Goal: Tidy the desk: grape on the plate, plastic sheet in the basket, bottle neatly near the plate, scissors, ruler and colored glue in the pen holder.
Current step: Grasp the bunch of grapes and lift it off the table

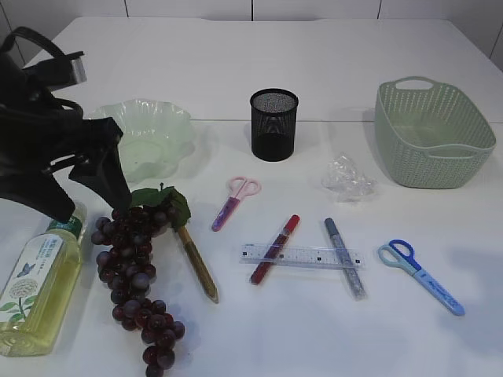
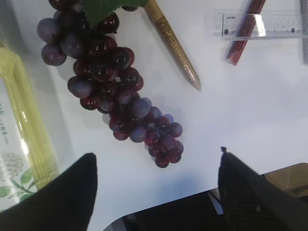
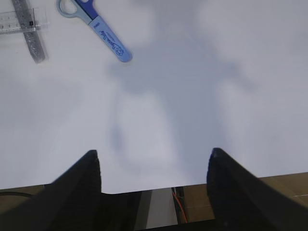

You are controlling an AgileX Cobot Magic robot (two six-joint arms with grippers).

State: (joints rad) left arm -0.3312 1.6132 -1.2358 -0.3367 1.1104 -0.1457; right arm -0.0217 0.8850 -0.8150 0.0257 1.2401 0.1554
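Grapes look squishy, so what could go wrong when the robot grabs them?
The grape bunch lies against the gold glue pen and close to the bottle, so the left gripper, its jaws open, might nudge either one. Lifted by one end, the long bunch could swing or drop grapes short of the green plate.

Bright, even light is falling from above across the white table (image 1: 330, 330), and you are seeing only soft, pale shadows beside the basket (image 1: 434, 133) near the far right edge. In the right wrist view a broad grey shadow of the arm is spreading over the bare surface. In the left wrist view small highlights are glinting on the grapes (image 2: 120, 91), while the dark fingers (image 2: 62, 202) at the bottom are looking blurred and out of focus.
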